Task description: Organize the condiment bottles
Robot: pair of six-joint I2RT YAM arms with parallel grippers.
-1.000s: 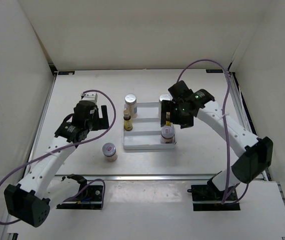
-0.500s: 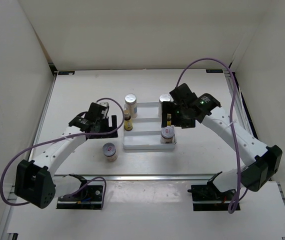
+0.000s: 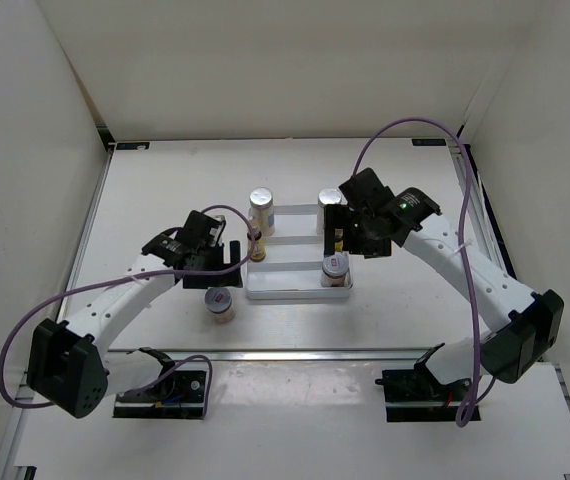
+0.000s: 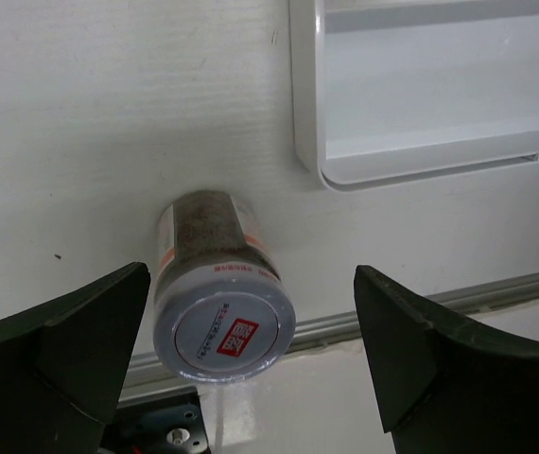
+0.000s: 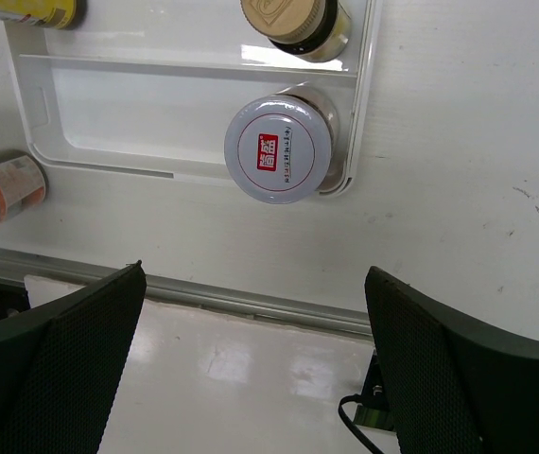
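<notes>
**Top external.** Landmark: tray [image 3: 290, 282].
- White bottle [image 3: 262, 209] stands at its far-left corner, second white bottle [image 3: 329, 197] at its far-right.
- Amber bottle [image 3: 256, 243] is at its left edge; inside or beside, cannot tell.
- Second amber bottle [image 3: 337, 238] is on its right side, under the right gripper [image 3: 339, 232].
- Seated jar [image 3: 335, 266] is in its near-right corner.
- Loose jar [image 3: 219, 301] stands on the table [image 3: 155, 190], just off its near-left corner, below the left gripper [image 3: 223, 264].

**Left wrist.** Jaws spread wide and empty. The loose jar [image 4: 224, 317] sits between them, nearer one finger.

**Right wrist.** Jaws spread wide and empty, above the seated jar [image 5: 279, 149].

**Risks (judgement).**
- With the jar off-centre, the nearer finger would touch first when closing and could shove or tip it.
- Carrying it in over the left edge could clip the amber bottle there.
- The right gripper hangs close over its bottles, so a low sweep could topple one.
</notes>
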